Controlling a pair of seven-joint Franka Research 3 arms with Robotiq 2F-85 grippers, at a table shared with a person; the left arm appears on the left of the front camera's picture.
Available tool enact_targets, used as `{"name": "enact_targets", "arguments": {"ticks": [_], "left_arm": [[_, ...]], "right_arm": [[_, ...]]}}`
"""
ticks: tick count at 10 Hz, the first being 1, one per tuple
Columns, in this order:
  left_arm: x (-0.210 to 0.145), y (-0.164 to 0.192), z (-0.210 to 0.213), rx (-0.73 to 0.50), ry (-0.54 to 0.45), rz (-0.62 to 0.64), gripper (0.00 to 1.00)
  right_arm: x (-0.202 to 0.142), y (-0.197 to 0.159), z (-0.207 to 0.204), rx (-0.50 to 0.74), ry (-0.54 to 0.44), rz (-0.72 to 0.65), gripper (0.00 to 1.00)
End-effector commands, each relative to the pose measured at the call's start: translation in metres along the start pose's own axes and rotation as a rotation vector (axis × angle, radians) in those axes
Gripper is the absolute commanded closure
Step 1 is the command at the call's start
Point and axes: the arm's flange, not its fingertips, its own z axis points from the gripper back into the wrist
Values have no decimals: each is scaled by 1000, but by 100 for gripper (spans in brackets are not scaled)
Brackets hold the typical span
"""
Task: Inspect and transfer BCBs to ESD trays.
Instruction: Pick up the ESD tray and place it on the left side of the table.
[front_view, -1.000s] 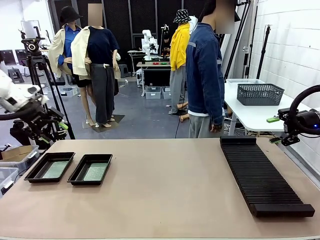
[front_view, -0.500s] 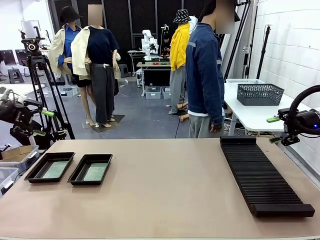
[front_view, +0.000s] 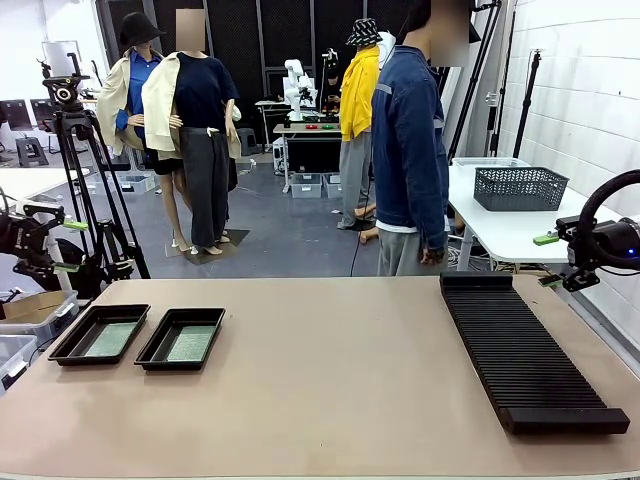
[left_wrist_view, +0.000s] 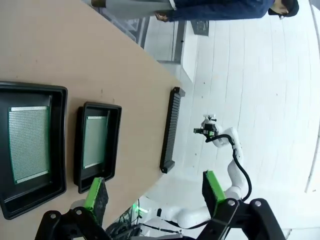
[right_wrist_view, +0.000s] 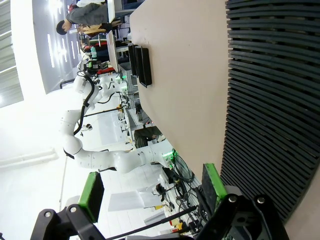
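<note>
Two ESD trays lie side by side at the table's far left, the left tray (front_view: 72, 345) and the right tray (front_view: 158, 352). Each holds a flat green BCB, one (front_view: 110, 339) in the left and one (front_view: 190, 343) in the right. In the left wrist view the same trays (left_wrist_view: 57, 145) (left_wrist_view: 116, 140) show their boards (left_wrist_view: 29, 144) (left_wrist_view: 95, 141). My left gripper (front_view: 70, 246) (left_wrist_view: 155, 192) hangs open and bare beyond the table's left edge, above and behind the trays. My right gripper (front_view: 547, 260) (right_wrist_view: 150, 192) stands open and bare at the far right, by the rack's far end.
A long black slotted rack (front_view: 525, 350) (right_wrist_view: 270, 100) (left_wrist_view: 170, 130) lies along the table's right side. A person (front_view: 410, 150) in a blue jacket stands at the far edge near it. A camera tripod (front_view: 85, 180) stands by my left gripper. A white side table with a basket (front_view: 518, 187) is behind right.
My left arm has drawn back to the left, away from the table, and its gripper now sits farther out and a little higher. The right arm, trays and boards have not moved.
</note>
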Motion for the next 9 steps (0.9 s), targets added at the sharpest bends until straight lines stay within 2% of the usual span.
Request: {"name": "enact_targets", "arguments": {"ticks": [1, 2, 3, 9], "left_arm": [[10, 2, 4, -71, 55, -39, 0], [13, -3, -9, 49, 67, -35, 0], [2, 3, -3, -17, 26, -2, 0], [2, 3, -3, -17, 26, -2, 0]], "right_arm": [[-2, 2, -3, -4, -2, -1, 0], [-2, 2, -3, -4, -2, -1, 0], [-2, 2, -3, -4, -2, -1, 0], [-2, 2, -3, -4, -2, -1, 0]]}}
